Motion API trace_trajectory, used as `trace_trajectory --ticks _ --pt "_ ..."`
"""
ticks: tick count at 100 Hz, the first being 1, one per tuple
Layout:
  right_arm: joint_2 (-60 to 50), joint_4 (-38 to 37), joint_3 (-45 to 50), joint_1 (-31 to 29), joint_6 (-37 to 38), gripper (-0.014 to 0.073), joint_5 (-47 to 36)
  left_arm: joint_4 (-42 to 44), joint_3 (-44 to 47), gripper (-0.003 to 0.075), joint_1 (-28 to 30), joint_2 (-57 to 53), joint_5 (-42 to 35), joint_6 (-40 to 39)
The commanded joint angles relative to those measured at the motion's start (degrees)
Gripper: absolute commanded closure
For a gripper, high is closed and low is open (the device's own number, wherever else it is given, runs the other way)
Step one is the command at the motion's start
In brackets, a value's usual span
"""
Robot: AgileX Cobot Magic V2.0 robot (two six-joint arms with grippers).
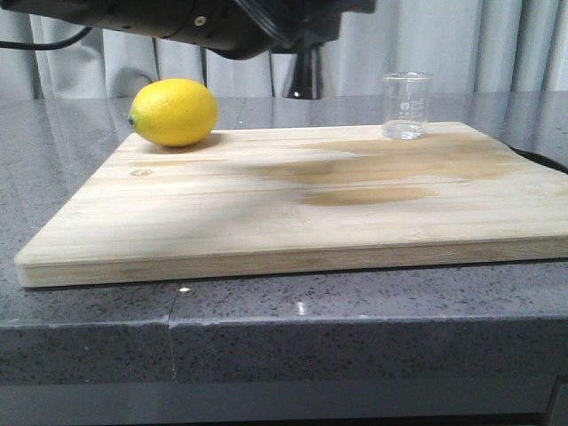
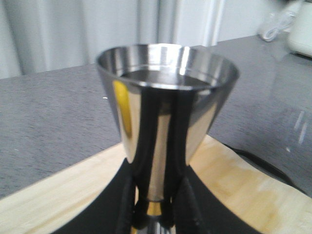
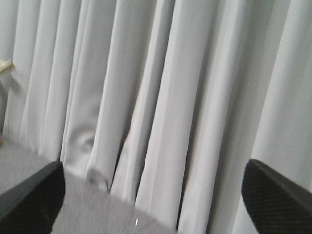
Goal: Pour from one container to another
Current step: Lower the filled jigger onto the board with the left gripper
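Left end effector (image 2: pixel 156 214) is clamped on the steel jigger (image 2: pixel 165 112) at its narrow waist, gold band just visible between the black fingers (image 2: pixel 187 204). Jigger sits upright in the grip, wide cup directly above the fingers, mouth open to the left wrist camera. Inner wall looks shiny; can't tell whether there's liquid in it. Below and behind the left end effector: the wooden board (image 2: pixel 234 185), then grey bench (image 2: pixel 53 126) and curtain.

Right end effector (image 3: pixel 151 195) is spread wide, one black fingertip (image 3: pixel 29 200) at each side of its wrist view, nothing between them. Straight ahead of it is only pale curtain (image 3: pixel 161 97) and a strip of bench. It is well apart from everything on the board.

Front view: glass beaker (image 1: pixel 407 106) stands upright on the far right of the board (image 1: pixel 293 204), looks to hold a little clear liquid at the bottom, nothing touching it. Lemon (image 1: pixel 174 112) rests on the far left of the board, well apart from the beaker. Damp-looking dark stain (image 1: pixel 373 177) on the wood between them. Dark arm body (image 1: pixel 213 22) hangs over the far edge, above the lemon; only the left end effector shows in this view.
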Motion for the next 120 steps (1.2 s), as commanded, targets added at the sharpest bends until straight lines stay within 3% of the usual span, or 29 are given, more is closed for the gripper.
trace_trajectory --ticks 1,17,35,120 --pt "-6.06 1.37 -1.97 -0.29 -0.55 -0.0071 -4.22 0.55 -1.17 0.068 1.52 -2.75 -6.09 -0.22" --pt "-11.83 1.37 -1.97 -0.29 -0.55 -0.0071 -4.22 2.36 0.83 0.068 3.03 -2.75 -7.64 -0.22" --pt "-16.45 1.37 -1.97 -0.29 -0.55 -0.0071 -3.64 2.49 7.41 0.068 3.03 -2.75 -17.32 -1.03" --pt "-18.67 1.37 -1.97 -0.29 -0.55 -0.0071 -3.74 2.49 20.11 0.068 3.03 -2.75 -24.76 -8.15"
